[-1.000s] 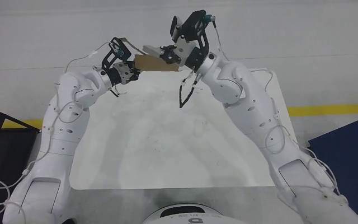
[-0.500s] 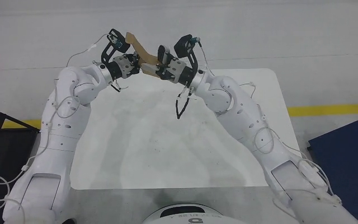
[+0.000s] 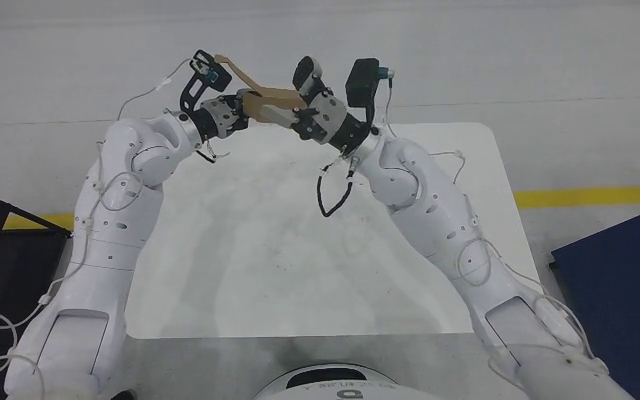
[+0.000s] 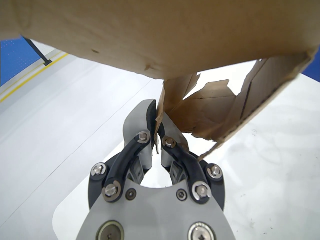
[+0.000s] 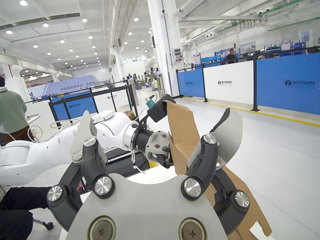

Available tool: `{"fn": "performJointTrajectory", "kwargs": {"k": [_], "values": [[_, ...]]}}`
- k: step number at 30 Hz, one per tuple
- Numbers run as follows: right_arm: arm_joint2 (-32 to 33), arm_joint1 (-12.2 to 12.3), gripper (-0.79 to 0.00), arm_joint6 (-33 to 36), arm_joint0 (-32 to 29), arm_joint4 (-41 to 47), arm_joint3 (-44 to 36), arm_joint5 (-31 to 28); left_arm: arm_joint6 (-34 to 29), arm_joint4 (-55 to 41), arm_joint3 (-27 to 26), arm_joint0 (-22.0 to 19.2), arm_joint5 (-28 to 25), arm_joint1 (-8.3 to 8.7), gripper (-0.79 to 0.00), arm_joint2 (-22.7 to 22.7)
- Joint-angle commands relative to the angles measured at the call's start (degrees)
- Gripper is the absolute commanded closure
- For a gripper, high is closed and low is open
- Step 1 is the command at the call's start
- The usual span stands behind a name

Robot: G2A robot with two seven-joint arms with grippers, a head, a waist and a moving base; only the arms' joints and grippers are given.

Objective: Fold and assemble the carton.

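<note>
The brown carton (image 3: 265,100), partly folded and torn at its flaps, hangs above the table's far edge. My left gripper (image 3: 228,110) is shut on one thin flap of the carton (image 4: 157,123); the carton's broad panel (image 4: 160,26) looms over that wrist, with the open inside (image 4: 212,111) beyond the fingers. My right gripper (image 3: 302,95) stands open at the carton's other end. In the right wrist view the carton (image 5: 180,131) rises beside one finger (image 5: 228,126) of the right gripper (image 5: 157,113), whose jaws are spread wide; the left gripper (image 5: 162,157) shows behind, clamped on the card.
The white table (image 3: 300,260) lies beneath both arms, its far edge under the carton. A black cable (image 3: 330,190) hangs from the right forearm. Grey floor with a yellow line (image 3: 570,195) runs past the table's right side.
The carton has stayed held up by the left gripper, in about the same place. The right wrist has turned a little, and its fingers stand apart at the carton's end.
</note>
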Motion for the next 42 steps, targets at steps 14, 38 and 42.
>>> {"fn": "performJointTrajectory", "kwargs": {"k": [14,38,42], "values": [[-4.14,-1.89,-0.779,1.52,1.47,-4.09,7.5,0.88,-1.48,-2.85,-0.92,0.48,0.27,0.33,0.0,-0.88],[4.13,-0.77,-0.733,-2.02,-1.01,-11.79,4.45,4.27,-12.77,-31.46,9.28,-4.78,-15.1,0.55,0.0,0.7],[5.79,-0.39,-0.723,-2.02,-1.02,-14.29,3.24,4.91,-13.65,-32.63,9.87,-5.39,-15.41,0.73,0.0,0.97]]}}
